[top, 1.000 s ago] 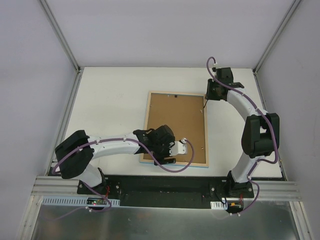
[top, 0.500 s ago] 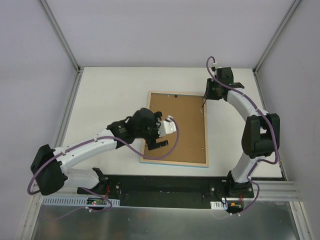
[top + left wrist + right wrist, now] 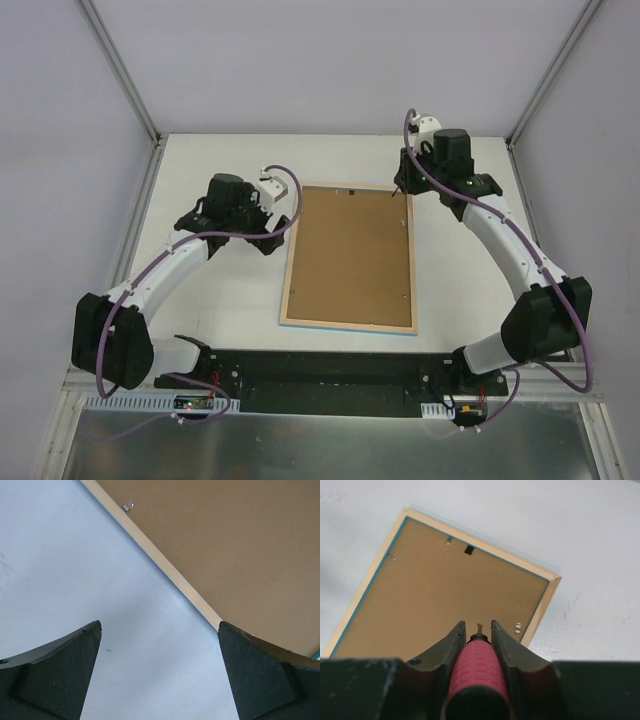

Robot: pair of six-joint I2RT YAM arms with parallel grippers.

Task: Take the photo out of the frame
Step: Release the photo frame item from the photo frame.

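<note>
Left of centre in the top view: left claw (image 3: 272, 236), spread wide, nothing between the fingers (image 3: 55, 675). Hangs over bare table (image 3: 220, 300), just beside the upper left edge of the frame (image 3: 291, 255). From its own camera, pale rim (image 3: 170, 575) running diagonally from top left to lower right, with a small metal tab (image 3: 128, 506) at the top.

Upper right of the top view: right claw (image 3: 404, 186), pinching a red-handled tool (image 3: 477, 667), its thin tip poking out past the fingertips. Sits above the frame's upper right corner, tip over the board (image 3: 435, 590) near another tab (image 3: 518, 627); touching or not, cannot tell.

At table centre: frame lying flat, back up, brown board filling it, thin blue line along the lower edge. Photo hidden.
</note>
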